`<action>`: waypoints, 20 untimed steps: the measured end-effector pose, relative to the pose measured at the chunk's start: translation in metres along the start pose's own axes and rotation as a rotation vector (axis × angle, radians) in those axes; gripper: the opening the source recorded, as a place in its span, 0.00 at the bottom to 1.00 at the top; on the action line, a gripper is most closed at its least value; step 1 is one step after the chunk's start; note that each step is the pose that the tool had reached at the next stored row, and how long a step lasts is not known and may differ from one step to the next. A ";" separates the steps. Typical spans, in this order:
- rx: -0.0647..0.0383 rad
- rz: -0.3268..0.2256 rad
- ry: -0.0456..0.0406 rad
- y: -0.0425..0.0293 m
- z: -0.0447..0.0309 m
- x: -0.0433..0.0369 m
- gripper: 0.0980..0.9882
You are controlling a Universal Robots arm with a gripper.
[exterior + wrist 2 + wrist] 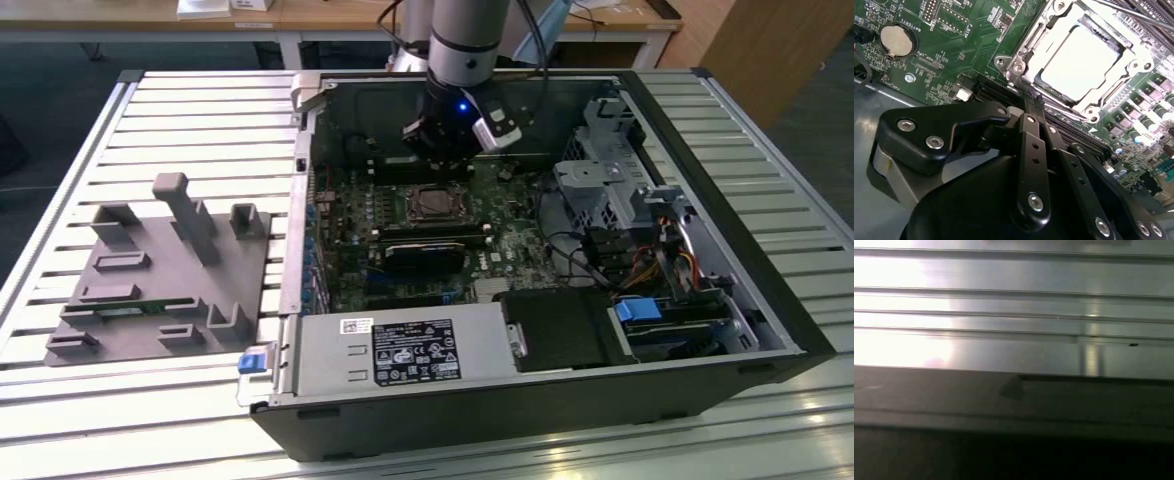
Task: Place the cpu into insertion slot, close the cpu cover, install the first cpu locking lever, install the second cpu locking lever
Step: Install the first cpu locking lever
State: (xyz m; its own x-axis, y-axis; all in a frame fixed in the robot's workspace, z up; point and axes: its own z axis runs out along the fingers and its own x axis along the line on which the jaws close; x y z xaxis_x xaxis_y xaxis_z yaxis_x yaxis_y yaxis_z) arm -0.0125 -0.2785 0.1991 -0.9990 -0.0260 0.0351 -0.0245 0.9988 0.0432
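The cpu (1081, 60) lies in the insertion slot (434, 204), its pale silver top facing up. The cpu cover (1027, 47), a silver frame, lies flat around the chip, which shows through the cut-out. A thin silver lever rod (1134, 15) runs past the socket's far side. In the exterior view my gripper (447, 152) hangs over the motherboard just behind the socket. In the second wrist view my gripper (1033, 102) is a short way off a socket corner. Its black fingers are shut together with nothing seen between them.
The open black computer case (747, 330) rests on a slatted metal table (160, 120). A grey fixture block (160, 270) stands at the exterior view's left. A power supply (400, 350), a drive cage (614, 180) and cables surround the motherboard. A coin battery (896, 40) sits near the gripper.
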 end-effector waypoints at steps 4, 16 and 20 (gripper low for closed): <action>0.000 0.001 0.0001 0.0000 0.0001 -0.0003 0.01; 0.024 0.008 0.0004 0.0002 -0.0014 -0.0002 0.01; 0.034 0.011 0.0007 0.0004 -0.0006 -0.0007 0.01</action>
State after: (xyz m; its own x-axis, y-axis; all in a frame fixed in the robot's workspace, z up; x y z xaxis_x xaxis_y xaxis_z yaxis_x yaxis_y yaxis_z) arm -0.0118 -0.2781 0.1997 -0.9992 -0.0146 0.0361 -0.0143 0.9999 0.0088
